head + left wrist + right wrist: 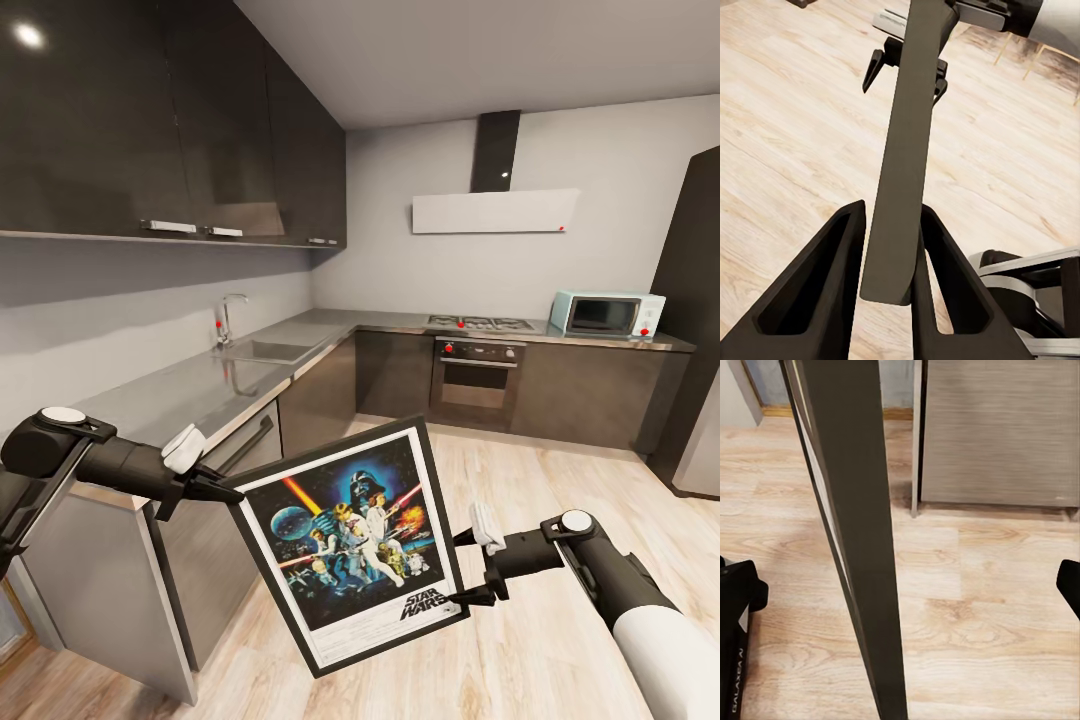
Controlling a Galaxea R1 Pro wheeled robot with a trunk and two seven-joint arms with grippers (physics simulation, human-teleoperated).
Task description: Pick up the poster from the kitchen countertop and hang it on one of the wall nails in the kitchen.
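The kitchen countertop (200, 385) at ten o'clock is already bare of the poster (350, 545), so pickup looks done; carrying it to a wall nail and hanging remain, and no nail is discernible. The poster hangs tilted over the wood floor (560, 500), at six o'clock in the head view, between both grippers. The left gripper (222, 490) clamps its nine-o'clock edge, the right gripper (468, 568) is open around its three-o'clock edge.

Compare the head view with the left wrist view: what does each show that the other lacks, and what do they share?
Head view alone: the poster artwork, the kitchen countertop, tap, oven and microwave. Left wrist view alone: the poster's thin edge seen end-on between the left gripper fingers. Both: the poster held above the wood floor, with the right gripper at its far edge.
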